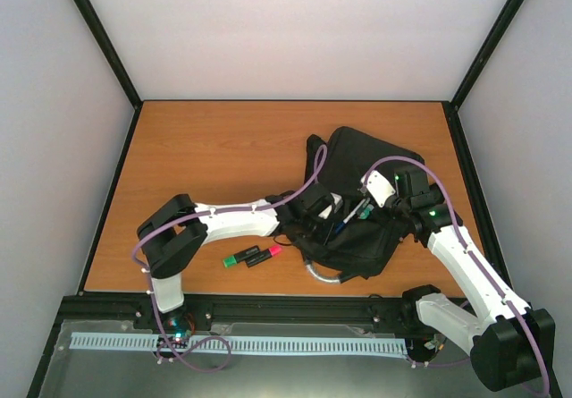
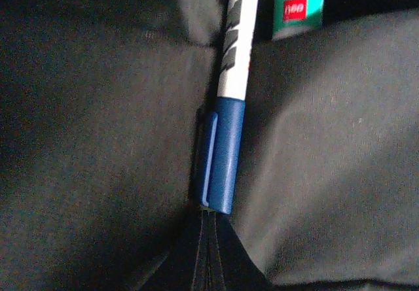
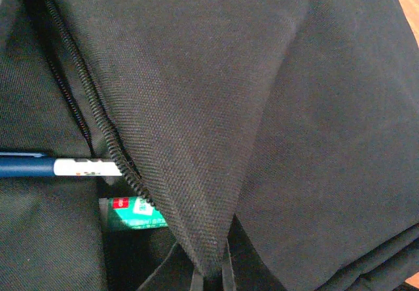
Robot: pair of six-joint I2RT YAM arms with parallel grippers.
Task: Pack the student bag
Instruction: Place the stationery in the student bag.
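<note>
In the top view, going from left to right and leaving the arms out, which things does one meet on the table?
green marker → pink marker → bag

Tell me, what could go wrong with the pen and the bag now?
The blue-capped pen lies only partly under the zipper edge of the student bag, so it might slide out. The right gripper pinches the flap up; if it slips, the opening could close before the highlighters go in.
</note>
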